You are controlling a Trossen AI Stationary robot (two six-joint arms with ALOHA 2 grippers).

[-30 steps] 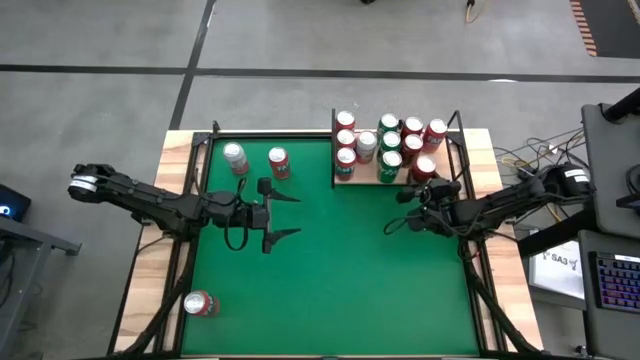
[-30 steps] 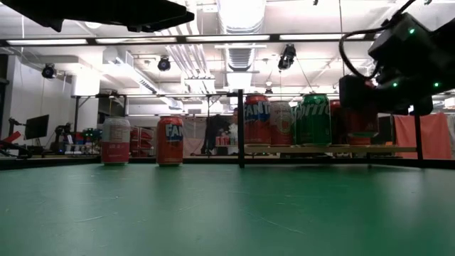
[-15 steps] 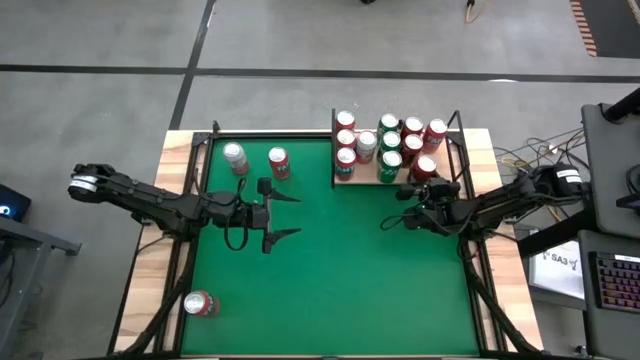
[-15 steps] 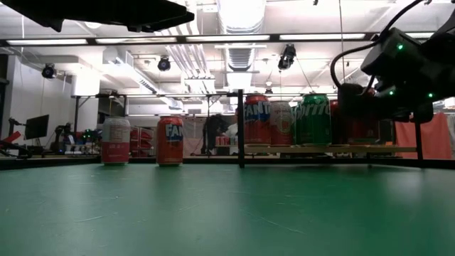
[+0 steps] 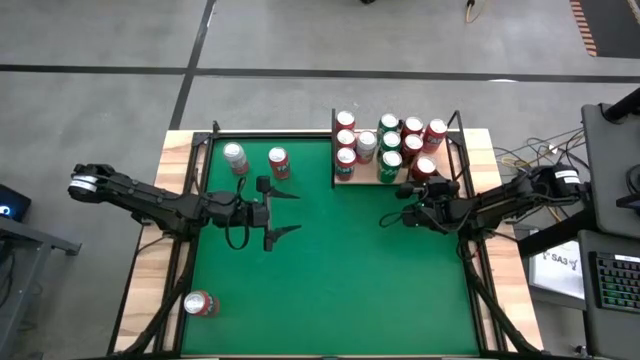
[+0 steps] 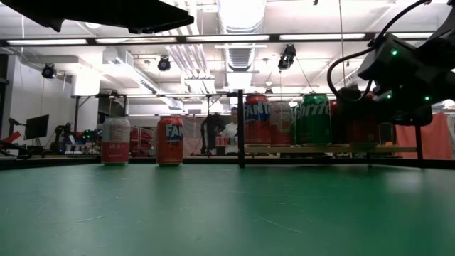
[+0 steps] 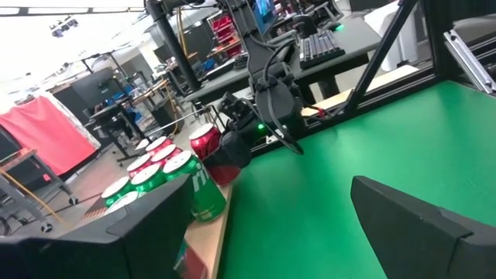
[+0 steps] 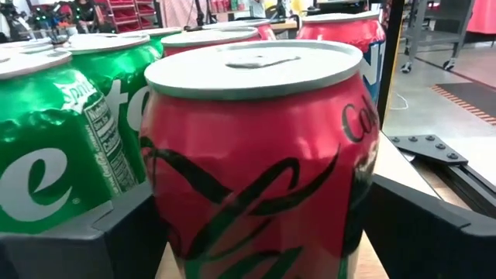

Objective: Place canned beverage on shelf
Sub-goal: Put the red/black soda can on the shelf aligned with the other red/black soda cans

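Note:
The shelf [image 5: 364,172], a pale wooden board with black rods, stands at the table's far right and bears several red and green cans. A red can [image 8: 256,139] stands upright on the shelf's near right corner [image 5: 425,167]. My right gripper [image 8: 260,198] reaches it from the near side, open, one finger on each side of the can's wall. My left gripper [image 5: 285,215] hangs open over the table's left half, holding nothing. My right gripper has its fingers [image 8: 93,232] level on either side of the red can's lower wall [image 8: 178,232], coming from the table's near side. The can stands upright with its base on the shelf. Whether the fingers touch the wall I cannot tell.
A silver can [image 5: 235,158] and an orange can [image 5: 279,162] stand at the far left of the green table; another can [image 5: 200,304] lies near the left front corner. The shelf's black corner post [image 8: 391,54] rises just beyond the red can. Green felt lies open in the middle.
My right gripper has sunk a little at the shelf's near right corner. The cans and my left arm have kept still.

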